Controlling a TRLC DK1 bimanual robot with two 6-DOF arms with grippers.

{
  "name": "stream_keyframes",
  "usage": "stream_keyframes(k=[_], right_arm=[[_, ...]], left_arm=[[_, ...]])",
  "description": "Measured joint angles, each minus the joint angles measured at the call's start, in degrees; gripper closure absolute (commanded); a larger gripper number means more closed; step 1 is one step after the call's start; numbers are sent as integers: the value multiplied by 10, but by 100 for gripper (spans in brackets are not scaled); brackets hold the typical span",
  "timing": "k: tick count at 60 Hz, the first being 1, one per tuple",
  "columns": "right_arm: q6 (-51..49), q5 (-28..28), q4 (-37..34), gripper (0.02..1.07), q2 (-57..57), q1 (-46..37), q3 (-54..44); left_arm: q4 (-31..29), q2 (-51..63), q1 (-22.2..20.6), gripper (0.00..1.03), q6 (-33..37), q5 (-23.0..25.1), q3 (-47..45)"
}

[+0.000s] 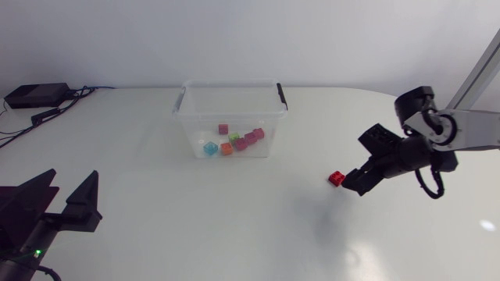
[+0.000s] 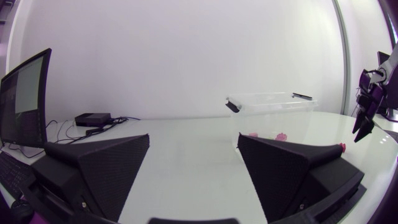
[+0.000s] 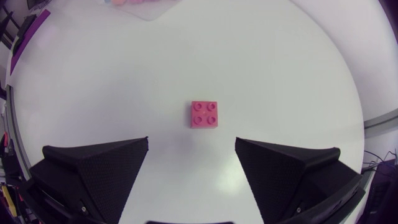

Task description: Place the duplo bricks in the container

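Note:
A red duplo brick [image 1: 337, 178] lies alone on the white table, right of the middle. My right gripper [image 1: 354, 183] hovers just to its right, tilted down, fingers open and empty. In the right wrist view the brick [image 3: 204, 114] lies studs up, a little ahead of the gap of that gripper [image 3: 191, 167]. The clear plastic container [image 1: 187, 109] stands at the back centre and holds several coloured bricks [image 1: 232, 142]. My left gripper [image 1: 61, 200] rests open and empty at the front left; its own view looks across to the container [image 2: 273, 99].
A black box with cables [image 1: 33, 95] sits at the table's back left corner. White table surface [image 1: 234, 218] stretches between the two arms in front of the container.

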Motion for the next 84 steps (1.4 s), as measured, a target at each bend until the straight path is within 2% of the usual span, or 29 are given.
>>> stream_keyframes(k=[17, 49, 55, 62, 69, 72, 74, 78, 81, 84], right_arm=[[-8, 21, 49, 7, 144, 27, 44], [-21, 27, 58, 7, 203, 14, 128], [-20, 26, 58, 10, 219, 25, 134], [-20, 26, 58, 23, 220, 36, 135], [-20, 26, 58, 57, 220, 40, 134], [-17, 26, 58, 67, 219, 40, 134], [-15, 26, 58, 71, 217, 40, 132], [-14, 26, 57, 72, 210, 40, 127], [-11, 26, 55, 80, 202, 40, 123], [-11, 26, 50, 83, 195, 40, 120]], left_arm=[[0, 0, 0, 4, 0, 0, 0], [0, 0, 0, 4, 0, 0, 0], [0, 0, 0, 4, 0, 0, 0], [0, 0, 0, 4, 0, 0, 0], [0, 0, 0, 4, 0, 0, 0], [0, 0, 0, 4, 0, 0, 0], [0, 0, 0, 4, 0, 0, 0], [0, 0, 0, 4, 0, 0, 0], [0, 0, 0, 4, 0, 0, 0], [0, 0, 0, 4, 0, 0, 0]])
